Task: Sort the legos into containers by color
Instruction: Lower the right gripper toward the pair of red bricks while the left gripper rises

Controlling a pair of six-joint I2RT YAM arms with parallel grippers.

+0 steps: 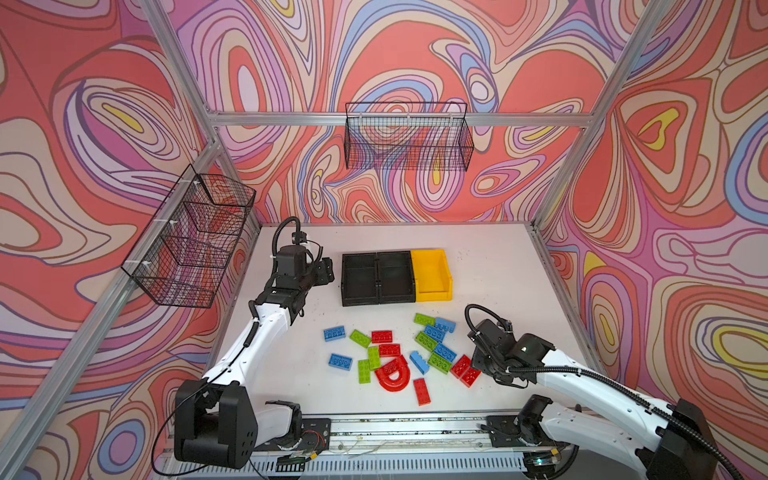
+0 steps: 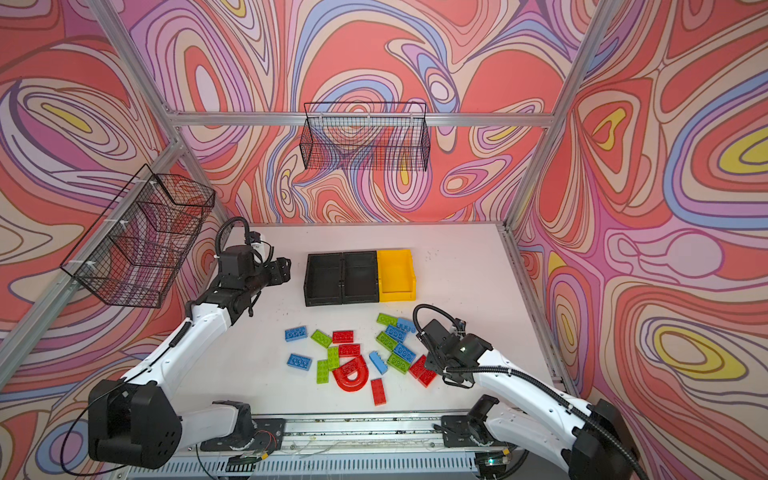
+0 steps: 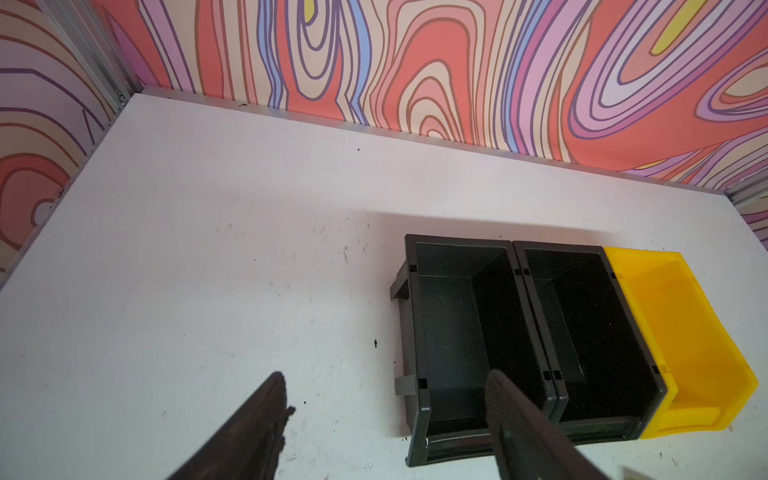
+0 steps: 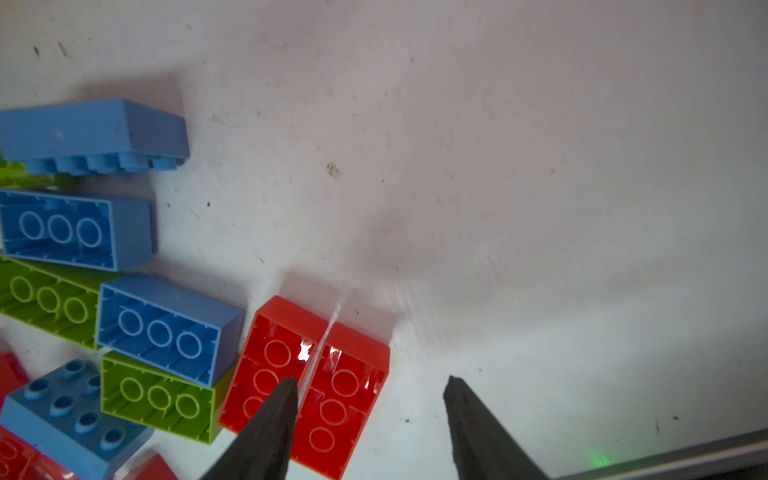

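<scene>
Swirling walls (image 1: pixel 374 62) (coral, lilac, yellow) enclose a scuffed white table (image 1: pixel 498 270); black wire baskets (image 1: pixel 409 141) hang from aluminium rails (image 1: pixel 282 118).

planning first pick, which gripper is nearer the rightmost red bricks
Right. The right gripper hangs open over the red bricks; the left gripper is far off beside a black bin.

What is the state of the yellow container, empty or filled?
Empty. The yellow container shows only its bare floor and walls in the left wrist view.
</scene>
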